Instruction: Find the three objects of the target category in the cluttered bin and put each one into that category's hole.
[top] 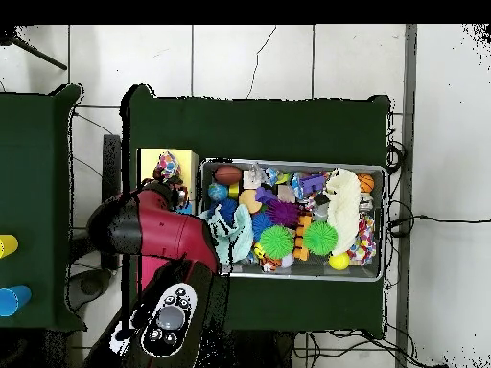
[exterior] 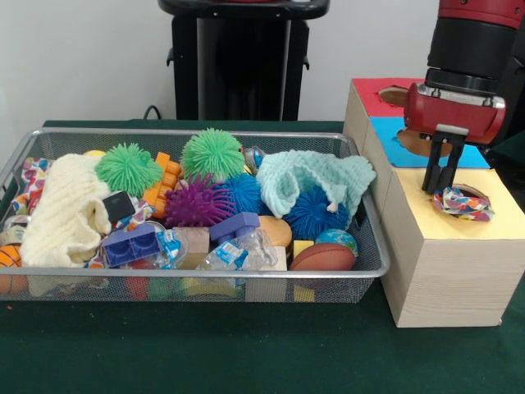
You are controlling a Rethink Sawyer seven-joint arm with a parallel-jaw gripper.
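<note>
A: Below the fingers (exterior: 440, 182), from the front, what lies there?

B: One polka-dot cloth (exterior: 463, 203), partly sunk in the hole (exterior: 469, 192) of the yellow-topped box (exterior: 447, 246). The fingers stand just above it, slightly parted and holding nothing; I judge the drop is just done.

A: And from overhead?

B: Beside the fingers (top: 177, 195) the cloth (top: 169, 170) shows on the yellow top. Another dotted piece (top: 362, 240) lies at the bin (top: 288, 276)'s far end. Next, I'd say, reach there.
</note>
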